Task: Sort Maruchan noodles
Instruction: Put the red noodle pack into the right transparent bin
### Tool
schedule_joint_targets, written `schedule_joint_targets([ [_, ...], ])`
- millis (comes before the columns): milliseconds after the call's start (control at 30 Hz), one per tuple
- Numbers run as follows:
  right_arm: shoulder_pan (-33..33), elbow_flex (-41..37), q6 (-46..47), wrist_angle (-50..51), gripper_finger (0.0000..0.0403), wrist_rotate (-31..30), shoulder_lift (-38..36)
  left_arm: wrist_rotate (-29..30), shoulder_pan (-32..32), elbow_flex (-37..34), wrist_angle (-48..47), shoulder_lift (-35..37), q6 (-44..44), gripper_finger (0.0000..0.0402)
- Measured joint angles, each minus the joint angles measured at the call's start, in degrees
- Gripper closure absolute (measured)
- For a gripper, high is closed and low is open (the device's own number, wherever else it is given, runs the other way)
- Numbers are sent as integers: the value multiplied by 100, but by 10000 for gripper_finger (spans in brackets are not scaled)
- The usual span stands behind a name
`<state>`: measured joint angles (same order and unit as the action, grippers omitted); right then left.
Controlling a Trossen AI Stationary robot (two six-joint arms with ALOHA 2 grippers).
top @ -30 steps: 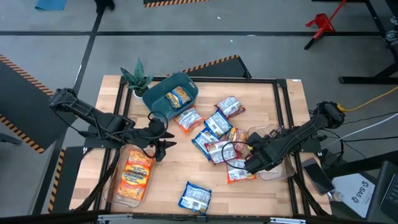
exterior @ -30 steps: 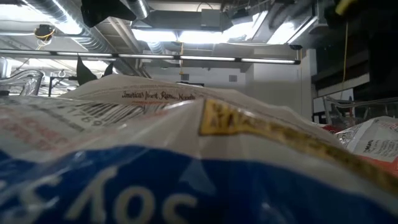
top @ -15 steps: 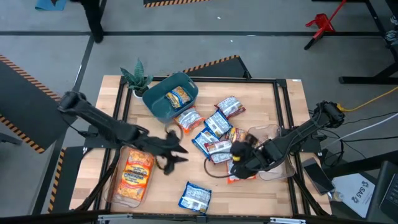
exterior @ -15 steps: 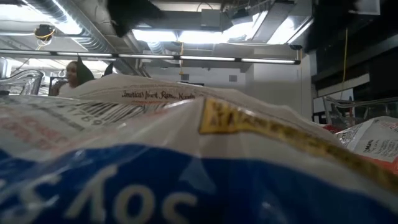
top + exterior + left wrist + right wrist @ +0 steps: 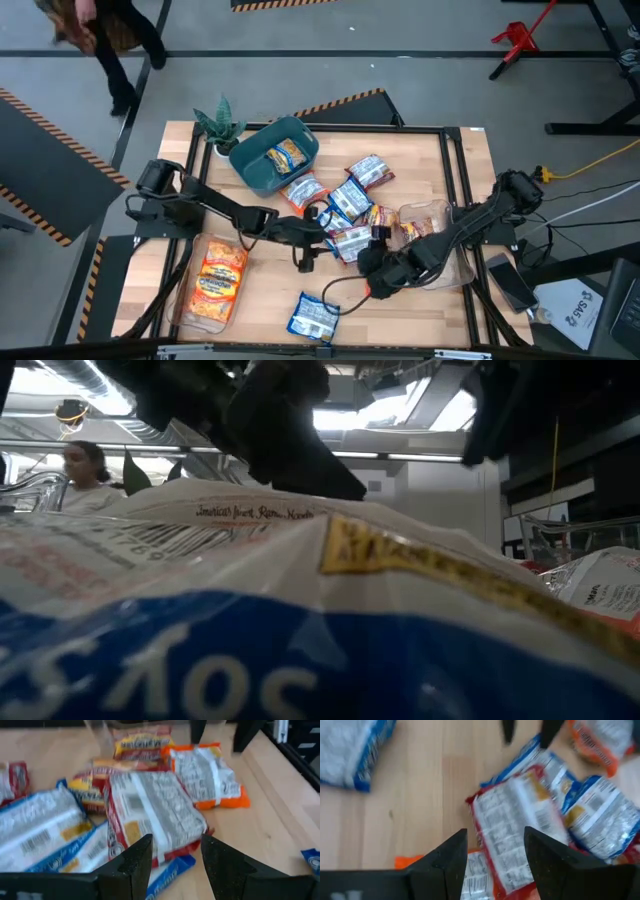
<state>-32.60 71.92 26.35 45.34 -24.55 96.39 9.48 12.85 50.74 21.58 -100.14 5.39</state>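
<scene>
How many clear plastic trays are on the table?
2. Left tray, on the left, holds orange-yellow packets; right tray, on the right, lies partly under the right arm. None looks hidden.

1. A blue-white packet pressed against the low camera fills the lower part of that view and hides the table behind it.
2. Dark arm parts show there only as blurred shapes; which arm cannot be told.
3. The person is cut off by the high view's top edge.
4. Packets in the left wrist view are blurred, their print unreadable.
</scene>
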Motion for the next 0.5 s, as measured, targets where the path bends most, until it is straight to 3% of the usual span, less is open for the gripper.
schedule_joint_targets([
  [233,2,0,-468,-39,213,-500,600,-679,-478,-7,310,-354,-146,239],
  [500,2,0,-579,-157,129,-590,936,-902,-632,20,621,-664,-199,239],
])
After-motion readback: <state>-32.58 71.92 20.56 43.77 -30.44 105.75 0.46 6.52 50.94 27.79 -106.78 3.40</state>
